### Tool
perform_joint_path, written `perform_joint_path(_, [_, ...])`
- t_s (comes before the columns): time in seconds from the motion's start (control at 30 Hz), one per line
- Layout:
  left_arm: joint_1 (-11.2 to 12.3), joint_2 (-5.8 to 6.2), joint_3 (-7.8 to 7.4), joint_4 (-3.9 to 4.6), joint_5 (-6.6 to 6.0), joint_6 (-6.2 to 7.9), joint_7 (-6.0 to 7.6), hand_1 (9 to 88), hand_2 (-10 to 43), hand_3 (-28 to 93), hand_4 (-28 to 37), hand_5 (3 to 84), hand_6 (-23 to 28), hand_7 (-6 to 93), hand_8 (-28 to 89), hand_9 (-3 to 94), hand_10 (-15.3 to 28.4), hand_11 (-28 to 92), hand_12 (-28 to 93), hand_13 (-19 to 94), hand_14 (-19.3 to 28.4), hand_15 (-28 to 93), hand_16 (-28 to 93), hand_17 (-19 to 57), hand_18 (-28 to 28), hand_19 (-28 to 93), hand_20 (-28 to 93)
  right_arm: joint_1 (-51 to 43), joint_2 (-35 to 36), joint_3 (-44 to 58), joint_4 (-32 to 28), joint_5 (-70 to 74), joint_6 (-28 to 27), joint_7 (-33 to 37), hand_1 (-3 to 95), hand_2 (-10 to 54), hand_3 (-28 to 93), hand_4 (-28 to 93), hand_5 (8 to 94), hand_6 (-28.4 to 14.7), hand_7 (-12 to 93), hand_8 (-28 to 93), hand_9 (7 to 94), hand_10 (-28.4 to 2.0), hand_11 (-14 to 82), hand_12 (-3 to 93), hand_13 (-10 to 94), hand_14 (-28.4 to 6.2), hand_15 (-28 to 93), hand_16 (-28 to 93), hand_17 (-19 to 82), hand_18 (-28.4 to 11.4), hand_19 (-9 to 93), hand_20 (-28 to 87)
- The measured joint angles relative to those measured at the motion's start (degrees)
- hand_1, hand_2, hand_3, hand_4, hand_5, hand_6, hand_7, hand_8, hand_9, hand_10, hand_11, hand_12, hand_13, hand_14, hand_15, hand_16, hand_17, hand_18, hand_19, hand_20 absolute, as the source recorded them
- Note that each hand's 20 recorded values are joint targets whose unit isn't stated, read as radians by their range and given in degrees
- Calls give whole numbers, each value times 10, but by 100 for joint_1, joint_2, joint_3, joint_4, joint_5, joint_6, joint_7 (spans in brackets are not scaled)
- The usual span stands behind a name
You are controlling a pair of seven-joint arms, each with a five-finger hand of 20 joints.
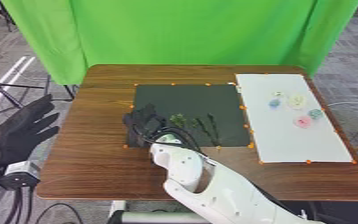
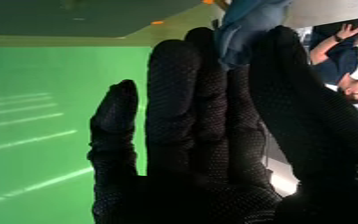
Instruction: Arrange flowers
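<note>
- Dark stems (image 1: 214,131) on the black mat (image 1: 202,95) run near to far, right of a green sprig (image 1: 178,120).
- Right hand (image 1: 143,121), at the mat's left, pinches something blue (image 2: 246,31) between thumb and fingers (a bloom, maybe; one end is cut off).
- Left hand (image 1: 17,131), left of the table, has straight fingers.
- Pastel blooms (image 1: 302,121) lie on the white sheet, right.

At mid-frame on the table (image 1: 82,167), a mat (image 1: 189,97) bears stems (image 1: 213,125), left of a sheet (image 1: 304,145) with flowers (image 1: 296,102) on it, before a curtain (image 1: 189,35) across the top.
</note>
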Motion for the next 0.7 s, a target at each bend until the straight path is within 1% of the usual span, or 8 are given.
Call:
perform_joint_path(0.03, [-14,3,5,8,0,0,-3,240,-23,689,-279,212,8,175,-91,168,89,103,211,123,115,129,88,-131,188,354,97,-3,0,10,1,-7,0,0,372,-95,850,-283,526,14,437,-169,594,-83,373,329,582,-47,650,308,189,-191,754,543])
perform_joint_path(0.07, [-24,6,6,11,0,-1,-7,240,-23,690,-279,212,8,175,-91,168,89,103,211,123,115,129,88,-131,189,354,97,-3,1,16,1,-10,-2,1,360,-95,859,-283,523,14,437,-185,590,-86,383,319,579,-48,655,298,188,-191,755,544])
perform_joint_path(0.13, [-35,7,6,13,0,-3,-18,240,-23,690,-279,212,9,175,-90,168,89,103,211,123,115,129,88,-131,188,354,97,-2,9,17,-3,1,-3,12,343,-95,867,-283,507,15,431,-194,576,-92,390,299,575,-52,663,291,179,-194,754,546])
perform_joint_path(0.3, [-36,7,1,13,0,-8,-49,240,-23,689,-279,212,9,175,-91,168,88,103,211,123,114,128,87,-132,189,355,97,3,66,9,-77,87,-10,63,317,-95,855,-283,474,22,409,-194,541,-103,407,299,571,-51,665,287,167,-199,749,552])
perform_joint_path(0.5, [-37,7,1,16,0,-9,-62,240,-22,688,-279,212,9,176,-91,168,88,102,211,123,115,129,88,-132,189,355,97,4,111,17,-133,144,-123,105,294,-95,862,-283,417,-8,396,-176,459,-115,428,305,503,-69,699,284,148,-197,749,558])
perform_joint_path(0.57, [-33,4,-2,16,0,-10,-65,240,-22,688,-279,212,9,175,-91,168,89,102,211,123,115,129,88,-132,188,355,97,3,133,21,-168,190,-191,123,272,-95,865,-283,390,-22,385,-165,415,-124,433,303,466,-83,721,261,140,-197,749,560])
perform_joint_path(0.63, [-18,-11,-22,14,0,-10,-66,241,-22,688,-279,212,9,175,-91,168,88,102,211,123,115,129,88,-132,189,355,97,-5,182,41,-268,334,-225,141,268,-95,868,-283,376,-28,379,-163,394,-128,426,301,447,-87,716,252,137,-196,749,560])
perform_joint_path(0.7, [31,-54,-71,-15,1,-9,-55,241,-22,688,-279,212,9,175,-91,168,88,102,210,123,115,129,87,-132,189,356,97,-51,258,147,-461,601,-225,136,271,-95,873,-283,360,-31,371,-158,377,-131,409,295,427,-88,699,236,135,-195,748,558])
